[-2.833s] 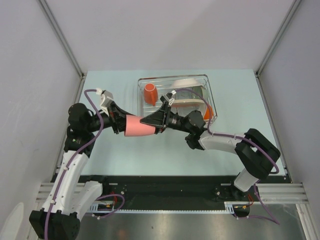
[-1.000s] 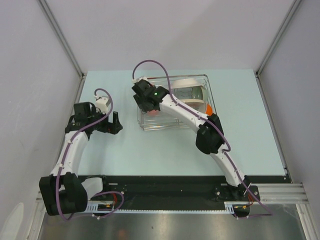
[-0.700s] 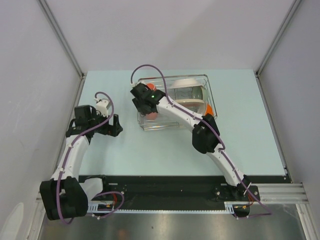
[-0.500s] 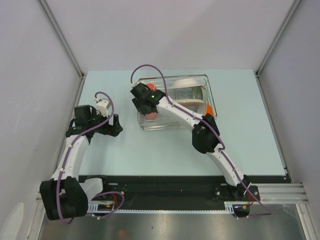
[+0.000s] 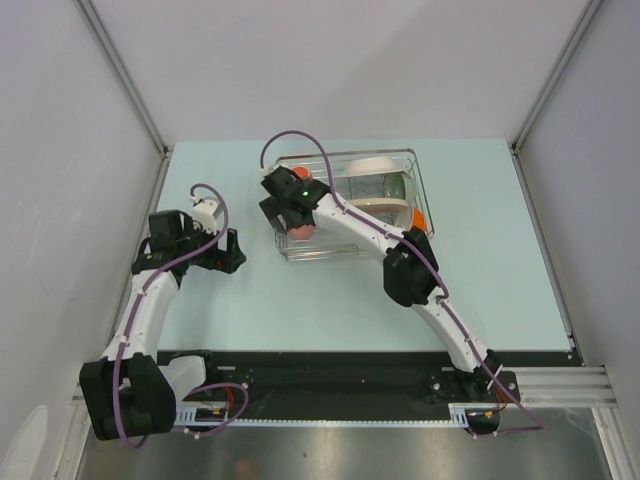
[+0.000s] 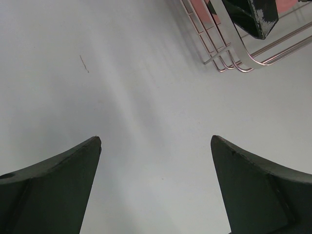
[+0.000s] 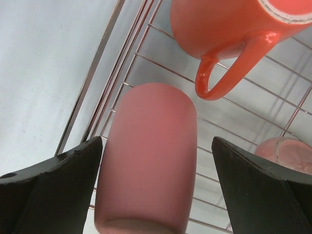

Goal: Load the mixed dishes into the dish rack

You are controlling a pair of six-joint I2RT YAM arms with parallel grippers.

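The pinkish cup (image 7: 148, 156) lies on its side on the wires at the near left corner of the dish rack (image 7: 97, 53). My right gripper (image 7: 157, 139) stands open around it, with a clear gap at the right finger. The orange-red mug (image 7: 219, 24) lies just beyond the cup. From above, the right gripper (image 5: 295, 222) hangs over the rack (image 5: 340, 256), and a bit of the cup (image 5: 300, 231) shows under it. A white plate (image 5: 370, 163) and a pale green bowl (image 5: 385, 186) stand further right. My left gripper (image 5: 235, 250) (image 6: 156, 139) is open over bare table.
The rack's near left corner (image 6: 229, 53) and a right finger (image 6: 248, 14) show at the top of the left wrist view. An orange-red edge (image 5: 418, 220) peeks out at the rack's right side. Grey walls enclose the table.
The right jaws have spread wide and let go of the pinkish cup, which now rests in the rack. The left arm has moved down and aside, its gripper now open.
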